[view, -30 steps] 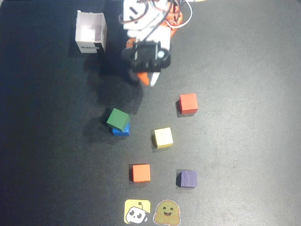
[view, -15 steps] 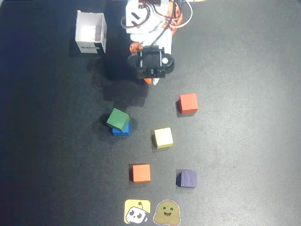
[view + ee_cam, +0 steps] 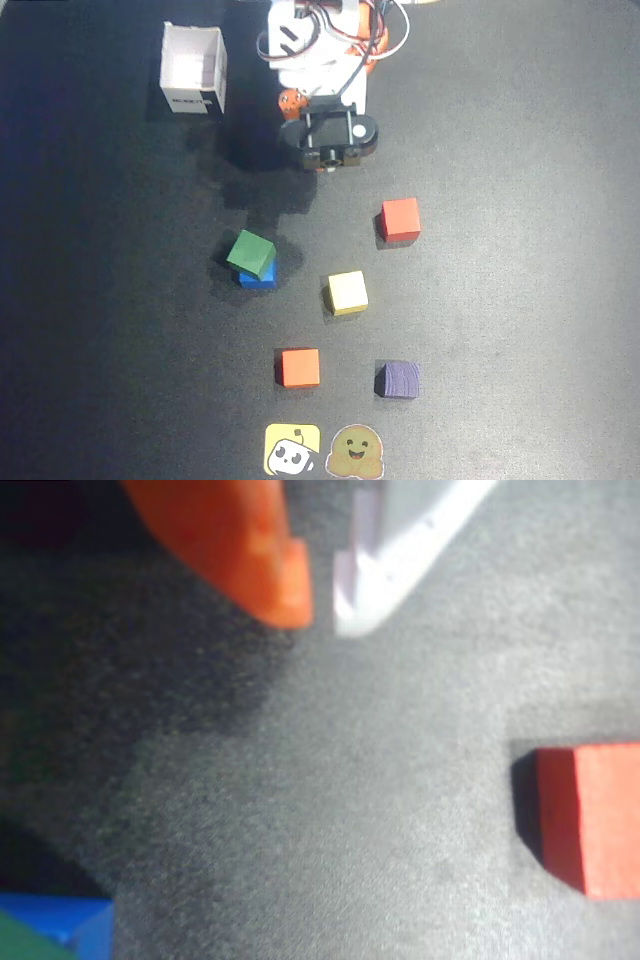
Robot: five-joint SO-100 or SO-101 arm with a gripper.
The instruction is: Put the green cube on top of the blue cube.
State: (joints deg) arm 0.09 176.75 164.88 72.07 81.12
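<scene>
Green cube atop blue cube, skewed | hand nrly closed, empty, clear of cubes

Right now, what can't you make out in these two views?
- Blue cube: overhead view, mostly covered by the tilted green cube; how squarely it's seated is unclear.
- Both cubes are cut off by the wrist view's bottom-left corner.
- Gripper: wrist view shows only blurred tips, nearly closed, nothing between; hidden under the arm overhead.
- Red cube: clipped by the wrist view's right edge.
</scene>
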